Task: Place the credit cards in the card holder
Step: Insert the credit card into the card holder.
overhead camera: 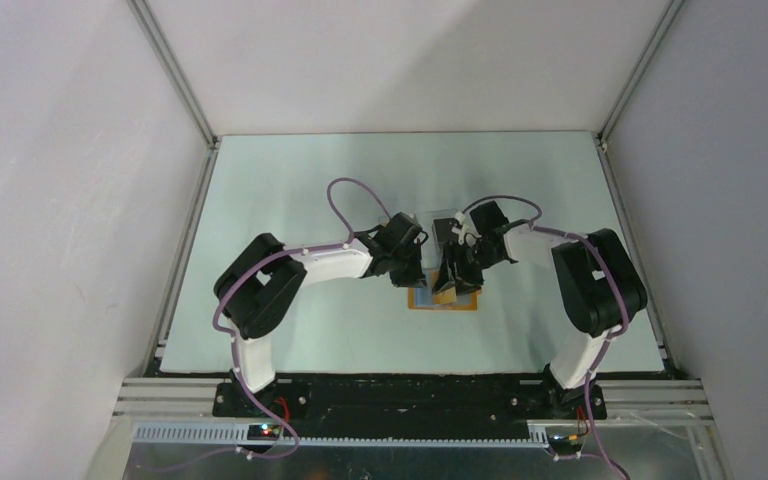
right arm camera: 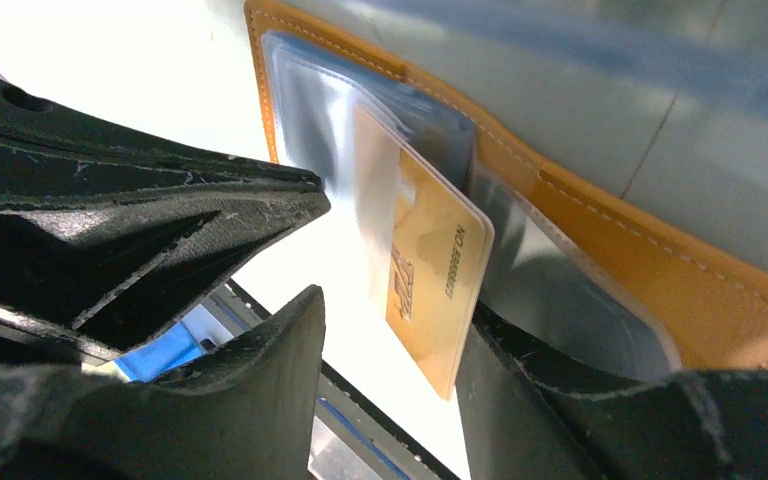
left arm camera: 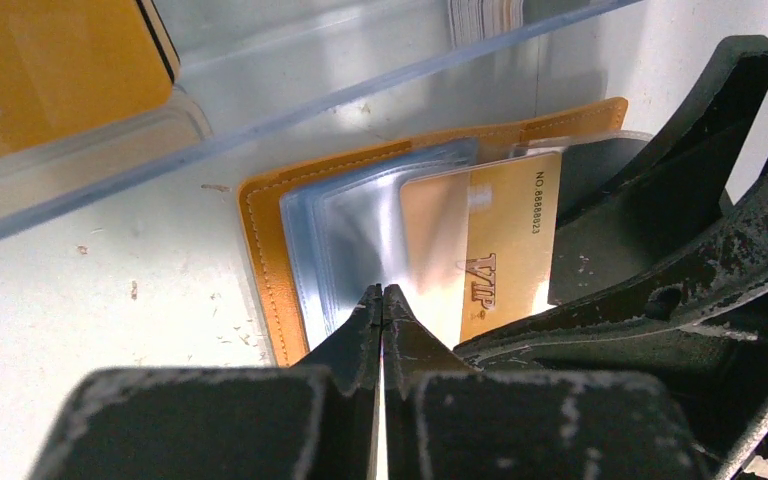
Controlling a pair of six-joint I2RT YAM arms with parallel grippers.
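Observation:
The orange card holder (overhead camera: 422,303) lies open on the table between both arms, its clear inner sleeves (left arm camera: 350,230) facing up. A gold credit card (right arm camera: 430,270) marked VIP stands partly inside one sleeve. My right gripper (right arm camera: 390,310) is open around the card's free end, and the card leans on its right finger. My left gripper (left arm camera: 382,292) is shut, with its tips resting on the clear sleeves beside the card (left arm camera: 505,240). From above, the left gripper (overhead camera: 415,272) and the right gripper (overhead camera: 457,275) meet over the holder and hide only its far part.
A clear plastic tray (left arm camera: 260,90) lies just beyond the holder, with an orange-centred piece (left arm camera: 50,70) in it and a stack of cards (left arm camera: 485,15) behind. The right gripper's fingers (left arm camera: 660,200) crowd the holder's right side. White walls enclose the table.

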